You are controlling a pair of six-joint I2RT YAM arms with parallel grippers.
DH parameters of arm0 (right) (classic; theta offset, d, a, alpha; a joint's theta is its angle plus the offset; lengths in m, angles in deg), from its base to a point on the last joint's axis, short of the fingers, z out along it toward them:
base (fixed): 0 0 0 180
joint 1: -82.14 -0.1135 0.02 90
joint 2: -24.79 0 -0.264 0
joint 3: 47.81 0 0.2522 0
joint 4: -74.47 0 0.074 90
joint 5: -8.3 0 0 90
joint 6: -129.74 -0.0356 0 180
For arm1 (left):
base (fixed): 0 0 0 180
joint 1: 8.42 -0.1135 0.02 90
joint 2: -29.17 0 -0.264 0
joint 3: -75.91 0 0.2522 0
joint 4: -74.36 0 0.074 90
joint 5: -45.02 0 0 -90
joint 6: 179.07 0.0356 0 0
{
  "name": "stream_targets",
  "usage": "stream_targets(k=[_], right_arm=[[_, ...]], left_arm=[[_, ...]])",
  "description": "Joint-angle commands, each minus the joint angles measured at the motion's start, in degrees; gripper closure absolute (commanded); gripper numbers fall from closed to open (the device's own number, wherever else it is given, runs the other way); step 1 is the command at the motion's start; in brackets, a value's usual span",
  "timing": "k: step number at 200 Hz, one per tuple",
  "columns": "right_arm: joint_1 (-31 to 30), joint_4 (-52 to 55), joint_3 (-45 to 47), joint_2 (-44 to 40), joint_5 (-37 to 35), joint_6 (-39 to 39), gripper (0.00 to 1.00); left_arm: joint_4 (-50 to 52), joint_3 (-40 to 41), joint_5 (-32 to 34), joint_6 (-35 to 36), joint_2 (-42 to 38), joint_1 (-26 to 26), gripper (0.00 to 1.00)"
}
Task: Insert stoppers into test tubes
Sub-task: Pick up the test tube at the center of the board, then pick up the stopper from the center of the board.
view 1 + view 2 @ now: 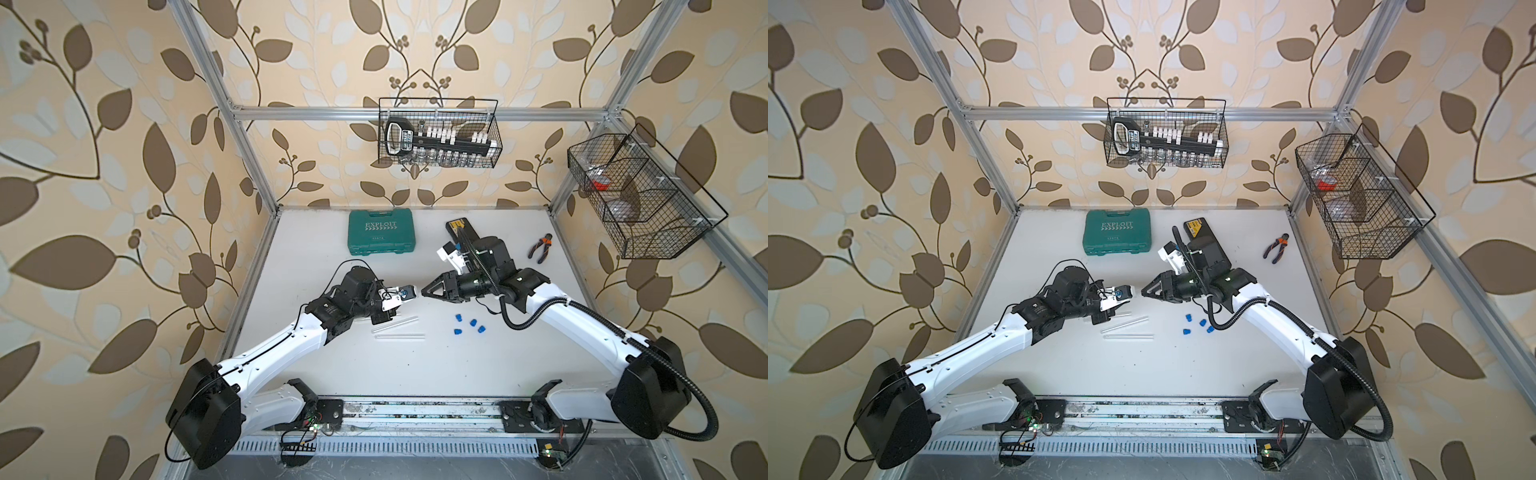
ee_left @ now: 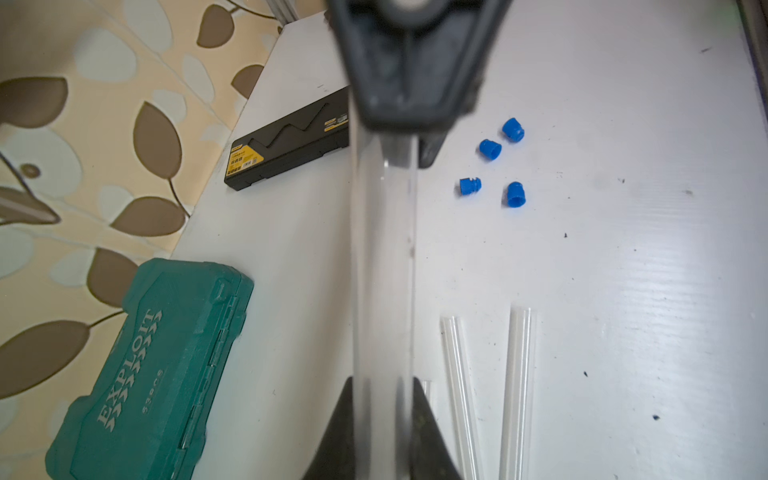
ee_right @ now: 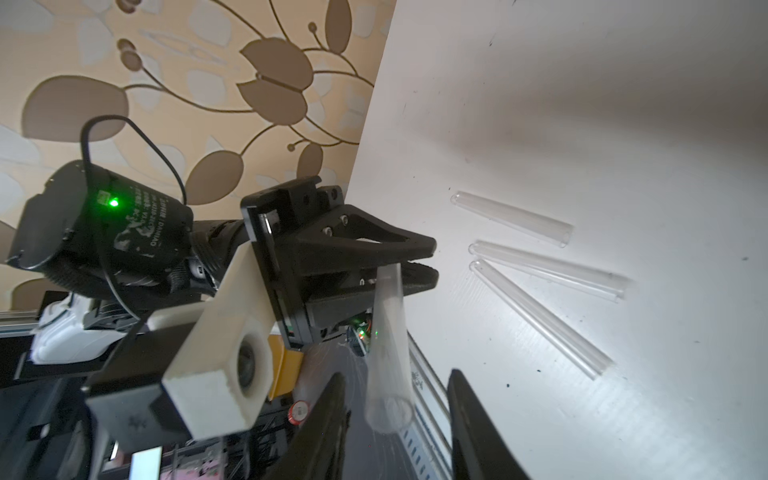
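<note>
The white table (image 1: 374,374) fills the floor of the booth. The left arm (image 1: 270,345) and right arm (image 1: 582,320) reach in from the near rail until their tips almost meet above its middle. At the back lies a closed green case (image 1: 381,231) marked EXPLOIT. Beside it is a black case (image 2: 291,137), partly hidden under the right arm in both top views. One wire basket (image 1: 436,99) hangs on the back wall and a second basket (image 1: 665,232) on the right-hand wall. Small pliers (image 1: 540,245) lie near the back right corner. The left gripper (image 3: 430,262) is clamped tight on one end of a clear test tube (image 3: 388,353), held up off the table and pointing at the right gripper (image 1: 426,291). The tube's open mouth sits between that gripper's fingers (image 3: 332,415), which stand apart with a gap on either side, gripping nothing. Three more tubes (image 3: 548,270) lie flat on the table just below the left gripper, fanned out, two close together at their rounded ends. The four blue stoppers (image 2: 490,148) lie loose in a small cluster on the table, near those tubes on the right arm's side.
</note>
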Motion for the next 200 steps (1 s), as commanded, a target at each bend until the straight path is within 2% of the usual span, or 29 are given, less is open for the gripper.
stream_targets(k=[1,28,44,57,74,92,100,116,144,169,185,200], right_arm=[[0.31,5.19,-2.20,-6.34,-12.13,9.92,0.61],[0.28,7.57,0.04,-12.51,-34.19,23.17,0.58],[0.31,6.57,2.32,-14.14,-41.51,29.99,0.57],[0.24,6.31,3.48,-14.11,-43.77,33.91,0.54],[0.23,9.37,2.29,-12.14,-46.49,34.34,0.51],[0.28,15.58,-1.03,-7.86,-45.59,35.84,0.46],[0.29,18.47,-2.76,-5.74,-44.80,38.81,0.44],[0.29,23.64,-6.40,-1.89,-45.17,46.54,0.41],[0.53,26.55,-9.55,2.54,-49.32,52.96,0.38],[0.56,26.80,-6.51,3.49,-48.05,60.71,0.34],[0.74,23.93,-2.82,2.73,-51.07,67.48,0.34],[2.15,22.41,-2.57,3.29,-51.14,66.32,0.35]], left_arm=[[-0.42,-3.55,7.46,-8.01,1.46,0.24,1.00],[0.60,-5.87,13.02,-12.53,4.00,-0.63,1.00],[0.75,-6.99,14.48,-15.69,5.49,-2.52,1.00],[0.81,-7.94,14.36,-19.30,6.90,-5.10,1.00],[1.11,-8.67,12.57,-23.38,8.21,-8.10,1.00],[0.25,-8.63,12.78,-26.70,8.97,-9.81,1.00],[-1.37,-7.78,13.95,-27.46,8.86,-9.93,1.00],[-5.70,-4.84,14.75,-27.58,7.53,-9.93,1.00],[-8.54,-2.49,14.30,-26.85,5.94,-10.02,1.00],[-7.74,-2.14,11.53,-25.37,5.94,-10.02,1.00],[-8.04,-1.97,10.28,-23.99,6.00,-10.02,1.00],[-7.74,-2.75,10.19,-23.57,6.16,-10.02,1.00]])
